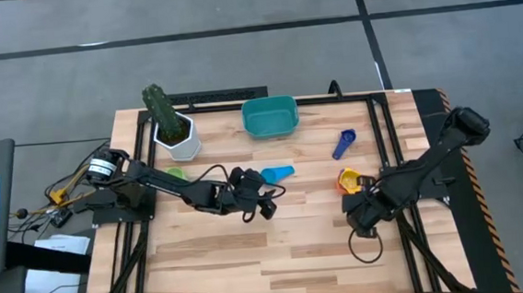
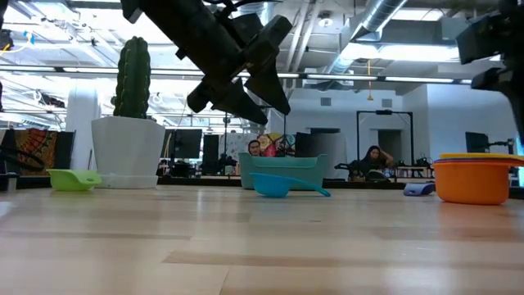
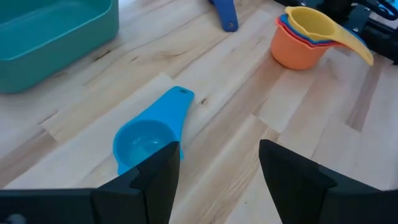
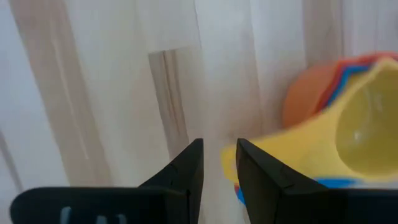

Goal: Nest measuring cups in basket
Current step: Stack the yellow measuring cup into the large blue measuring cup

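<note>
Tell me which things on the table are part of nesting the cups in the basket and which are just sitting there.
Part of the job:
teal basket
light blue cup
dark blue cup
green cup
stacked orange, red, blue and yellow cups

Just lying about:
white pot with cactus

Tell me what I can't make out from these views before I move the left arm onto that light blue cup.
- Basket interior: low view shows only its outer wall, left wrist view cuts it at the edge.
- Stacked cups: how many sit under the yellow one is hidden by nesting.
- Right gripper: the handle is blurred, so contact is unclear.
- Green cup: partly covered by the left arm in the high view.
- Light blue cup: near rim hidden by the open left gripper.
</note>
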